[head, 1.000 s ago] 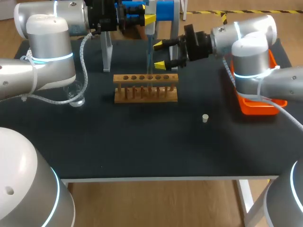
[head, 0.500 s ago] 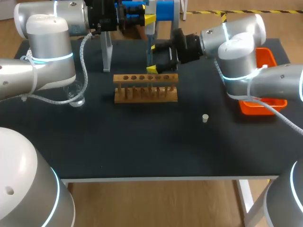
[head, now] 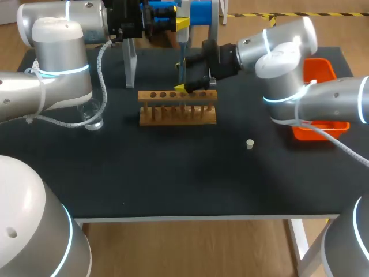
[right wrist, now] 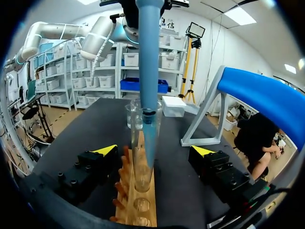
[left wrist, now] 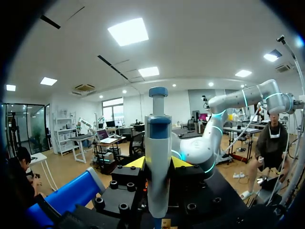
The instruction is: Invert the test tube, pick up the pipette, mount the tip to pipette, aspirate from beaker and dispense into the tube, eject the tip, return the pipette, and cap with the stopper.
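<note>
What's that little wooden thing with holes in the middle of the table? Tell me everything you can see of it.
It is a test tube rack of pale wood: a top board with one row of round holes, thin pegs below and a base board. It stands level on the dark table. One clear glass test tube stands upright in a hole, with the blue pipette tip reaching down into it. The right gripper, open, straddles the rack.

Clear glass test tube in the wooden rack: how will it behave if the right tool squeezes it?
Probably fragile: the clear glass test tube looks thin-walled, so squeeze gently. Likely slippery for the open right tool, being smooth and round. It stands tall above the wooden rack, so a side push may tilt it.
</note>
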Motion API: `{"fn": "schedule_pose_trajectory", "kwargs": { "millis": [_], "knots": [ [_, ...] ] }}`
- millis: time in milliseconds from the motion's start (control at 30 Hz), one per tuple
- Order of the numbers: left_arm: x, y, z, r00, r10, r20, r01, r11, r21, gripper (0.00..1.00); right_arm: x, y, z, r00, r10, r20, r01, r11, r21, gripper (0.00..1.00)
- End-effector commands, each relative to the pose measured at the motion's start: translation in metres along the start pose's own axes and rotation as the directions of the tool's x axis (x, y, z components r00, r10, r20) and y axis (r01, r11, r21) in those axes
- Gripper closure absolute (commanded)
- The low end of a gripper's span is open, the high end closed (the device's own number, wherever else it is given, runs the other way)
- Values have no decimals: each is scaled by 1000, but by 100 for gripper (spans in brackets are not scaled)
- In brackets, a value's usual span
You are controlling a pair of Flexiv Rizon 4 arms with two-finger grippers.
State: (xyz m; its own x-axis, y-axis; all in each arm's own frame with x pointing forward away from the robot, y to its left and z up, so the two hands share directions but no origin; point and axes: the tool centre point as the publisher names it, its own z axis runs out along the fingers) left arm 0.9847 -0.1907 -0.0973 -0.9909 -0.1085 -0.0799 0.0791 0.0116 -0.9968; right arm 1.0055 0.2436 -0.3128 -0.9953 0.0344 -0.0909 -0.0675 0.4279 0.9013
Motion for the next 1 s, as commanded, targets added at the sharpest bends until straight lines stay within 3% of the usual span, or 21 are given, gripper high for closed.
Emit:
{"fn": "schedule_pose_trajectory", "kwargs": {
  "millis": [33,533,1000],
  "knots": [
    [0,-1,0,1000,0,-1,0,1000,-2,100,3,2,3,1000,-2,13,2,1000,15,0],
    [0,-1,0,1000,0,-1,0,1000,-2,100,11,8,10,998,-45,46,42,997,60,0],
    [0,-1,0,1000,0,-1,0,1000,-2,100,3,9,12,998,-40,45,37,997,70,0]
  ]
}}
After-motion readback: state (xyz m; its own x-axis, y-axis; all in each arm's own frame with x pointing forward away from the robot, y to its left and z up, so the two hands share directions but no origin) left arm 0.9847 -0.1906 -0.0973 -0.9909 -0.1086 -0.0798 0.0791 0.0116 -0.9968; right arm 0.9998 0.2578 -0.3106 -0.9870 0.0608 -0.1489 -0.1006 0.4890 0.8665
